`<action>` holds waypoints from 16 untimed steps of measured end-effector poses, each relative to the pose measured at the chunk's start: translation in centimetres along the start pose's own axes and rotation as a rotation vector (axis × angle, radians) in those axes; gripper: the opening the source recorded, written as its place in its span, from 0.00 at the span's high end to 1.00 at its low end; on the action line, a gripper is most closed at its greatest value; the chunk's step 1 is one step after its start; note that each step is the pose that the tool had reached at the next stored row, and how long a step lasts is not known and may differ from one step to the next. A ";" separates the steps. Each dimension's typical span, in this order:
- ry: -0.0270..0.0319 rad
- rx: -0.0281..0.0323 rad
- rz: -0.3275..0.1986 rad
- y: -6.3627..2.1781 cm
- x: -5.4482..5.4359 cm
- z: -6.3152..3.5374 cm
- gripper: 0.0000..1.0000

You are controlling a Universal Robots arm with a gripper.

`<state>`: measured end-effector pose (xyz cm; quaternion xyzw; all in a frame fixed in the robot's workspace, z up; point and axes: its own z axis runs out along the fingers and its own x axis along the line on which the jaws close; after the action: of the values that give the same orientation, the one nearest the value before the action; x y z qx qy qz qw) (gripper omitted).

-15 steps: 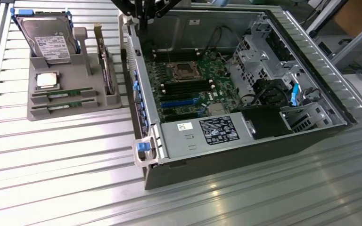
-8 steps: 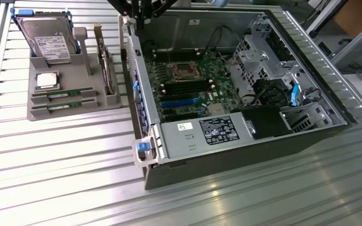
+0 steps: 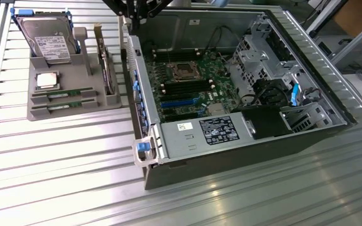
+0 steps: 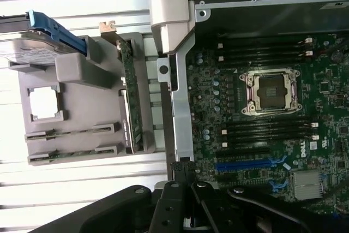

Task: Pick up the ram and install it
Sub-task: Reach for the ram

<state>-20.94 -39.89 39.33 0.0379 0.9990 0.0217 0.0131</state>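
The end effector (image 4: 183,170), closed and empty, hangs above the case wall (image 4: 180,107), ram (image 3: 58,95) untouched in holder (image 3: 68,75).

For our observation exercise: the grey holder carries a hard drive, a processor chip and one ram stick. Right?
No. The exterior view shows two in the grey holder: one ram stick and a second ram stick beside it. The hard drive and processor chip are right.
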 end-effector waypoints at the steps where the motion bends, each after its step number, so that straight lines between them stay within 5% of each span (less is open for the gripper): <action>1: 0.0000 0.0000 0.000 -0.01 0.1 0.00 0.90; 16: 0.0000 0.0000 0.000 -0.14 1.8 -0.05 0.90</action>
<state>-22.77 -39.89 39.33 0.0379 0.9990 0.0217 0.0131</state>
